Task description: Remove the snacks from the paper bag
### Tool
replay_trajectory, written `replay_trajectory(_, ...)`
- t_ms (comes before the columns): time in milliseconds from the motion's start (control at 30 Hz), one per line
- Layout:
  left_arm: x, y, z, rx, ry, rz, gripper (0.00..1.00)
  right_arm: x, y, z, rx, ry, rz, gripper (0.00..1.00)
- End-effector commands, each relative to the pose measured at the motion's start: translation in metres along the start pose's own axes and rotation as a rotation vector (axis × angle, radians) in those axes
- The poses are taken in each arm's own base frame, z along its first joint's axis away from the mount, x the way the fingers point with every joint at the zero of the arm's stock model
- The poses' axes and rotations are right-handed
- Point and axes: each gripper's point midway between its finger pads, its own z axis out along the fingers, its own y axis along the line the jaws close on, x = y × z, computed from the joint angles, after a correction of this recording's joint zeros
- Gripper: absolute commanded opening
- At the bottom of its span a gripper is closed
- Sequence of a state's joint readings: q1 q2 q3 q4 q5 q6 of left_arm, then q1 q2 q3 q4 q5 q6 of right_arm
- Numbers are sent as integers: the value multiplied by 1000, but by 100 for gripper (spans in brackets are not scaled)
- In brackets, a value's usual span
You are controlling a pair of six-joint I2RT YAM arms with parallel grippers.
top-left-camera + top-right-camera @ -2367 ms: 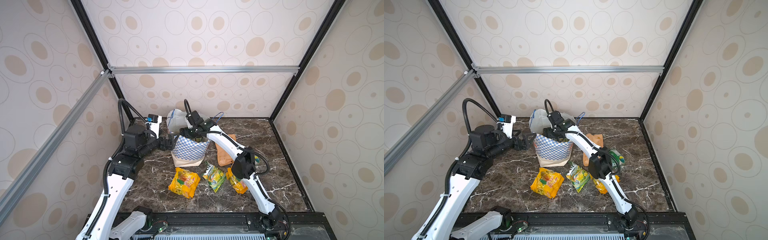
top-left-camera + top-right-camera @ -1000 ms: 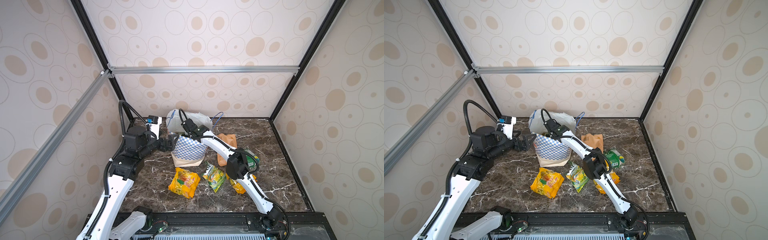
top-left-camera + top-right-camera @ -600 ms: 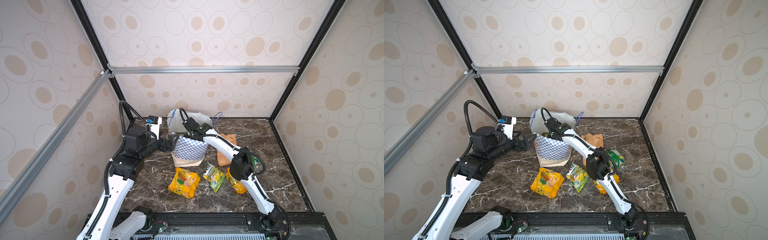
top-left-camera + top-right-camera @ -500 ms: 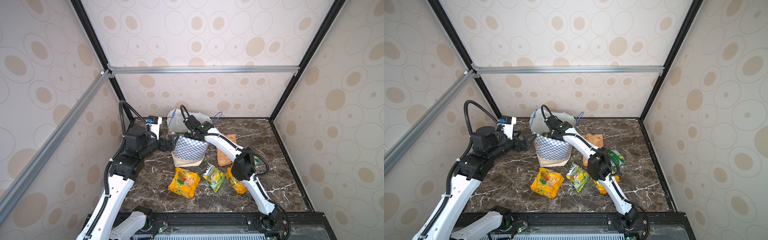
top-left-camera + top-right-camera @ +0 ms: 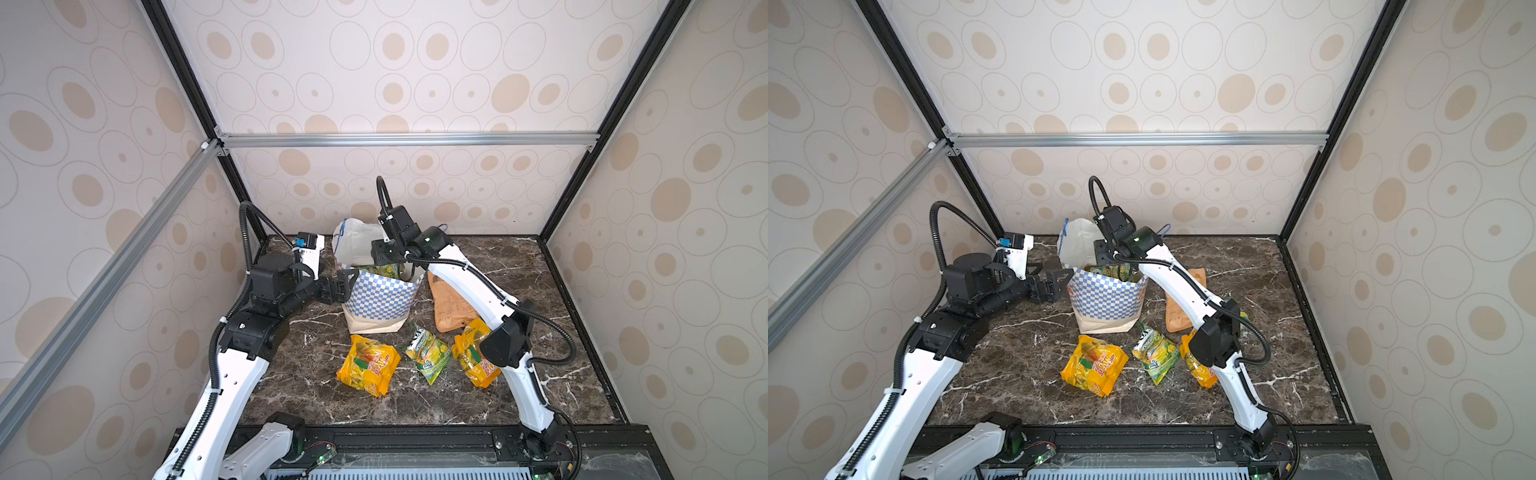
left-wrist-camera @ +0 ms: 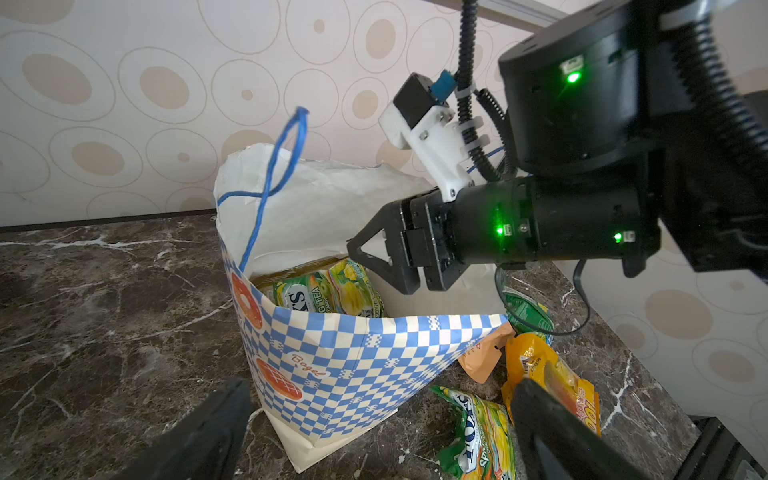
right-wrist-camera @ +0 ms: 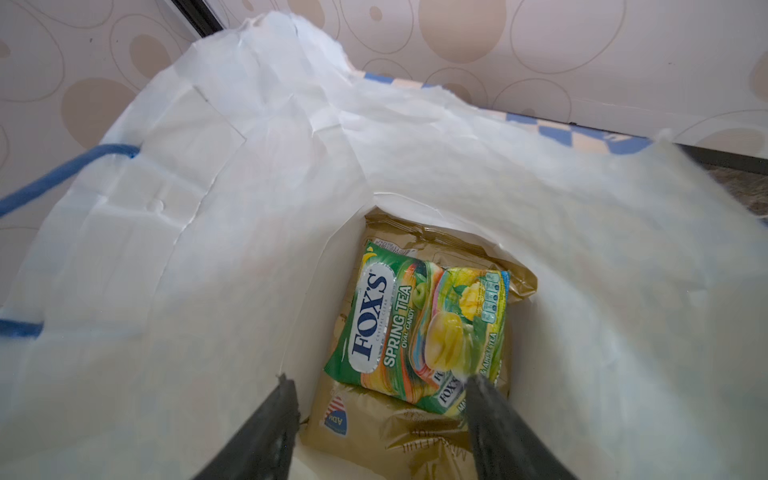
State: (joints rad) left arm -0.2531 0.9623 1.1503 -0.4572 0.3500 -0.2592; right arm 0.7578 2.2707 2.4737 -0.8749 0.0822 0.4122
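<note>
Directly over the mouth of the paper bag (image 7: 249, 199), the right end effector (image 7: 380, 380) points down into it, its two dark fingers apart with nothing between them. Below them, at the bottom of the bag, a green-yellow candy packet (image 7: 415, 328) lies face up on a larger gold-brown foil bag (image 7: 415, 444). Whether the fingertips touch the packet I cannot tell. The bag's cream inner walls rise around both, and a blue cord handle (image 6: 274, 166) stands up from one rim.

The left end effector (image 6: 380, 388) is likewise spread wide and empty, levelled at the chequered side of the bag. In both top views it sits just beside the bag's upper left corner, and contact there is unclear.

The bag stands upright toward the back middle of the dark marble surface (image 5: 307, 374). In front of it three packets lie in a rough row: a yellow-orange packet (image 5: 368, 370), a second green-yellow packet (image 5: 428, 353) and another yellow-orange packet (image 5: 471, 361), the last partly covered by the right arm's elbow. A flat tan-orange pouch (image 5: 446, 309) lies to the right of the bag, beneath the right forearm. The left wrist view shows a further green packet (image 6: 530, 309) beyond the pouch, partly behind a cable.
</note>
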Motion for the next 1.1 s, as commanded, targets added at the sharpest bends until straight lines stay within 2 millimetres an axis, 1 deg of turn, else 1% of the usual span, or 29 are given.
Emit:
replay_trajectory(0,-9,-3,-7,9,-36,7,98,31,5,30,-41,115,-14,81)
replay_trajectory(100,-9,-3,-7,7,-34,9,98,45,1,50,-51,172,7,88)
replay_trajectory(200,-8,-3,-8,2,-34,10,98,60,-9,68,-22,219,14,93)
replay_trajectory(267,-7,-2,-7,3,-32,8,98,74,-16,83,-6,254,14,100)
replay_trajectory(400,-6,-2,-6,5,-30,6,98,101,-21,111,3,322,18,100)
replay_trajectory(500,-7,-2,-6,4,-32,8,98,125,-25,131,4,383,24,100)
replay_trajectory(567,-6,-2,-6,2,-31,10,98,146,-28,143,10,435,35,100)
replay_trajectory(667,-5,-1,-6,0,-29,11,98,173,-29,153,25,507,38,100)
replay_trajectory(733,-4,-1,-4,1,-27,9,98,191,-27,155,29,555,23,100)
replay_trajectory(800,-4,-1,-4,3,-27,9,98,209,-21,155,16,610,13,100)
replay_trajectory(867,-4,-1,-3,4,-28,6,98,226,-10,153,-36,669,19,100)
replay_trajectory(967,-4,-2,-1,14,-29,3,98,244,8,149,-96,728,12,100)
replay_trajectory(1000,-4,-2,-1,17,-29,1,98,247,9,149,-92,733,-8,100)
replay_trajectory(1067,-4,-3,1,22,-27,-1,98,251,-2,152,-8,721,-69,100)
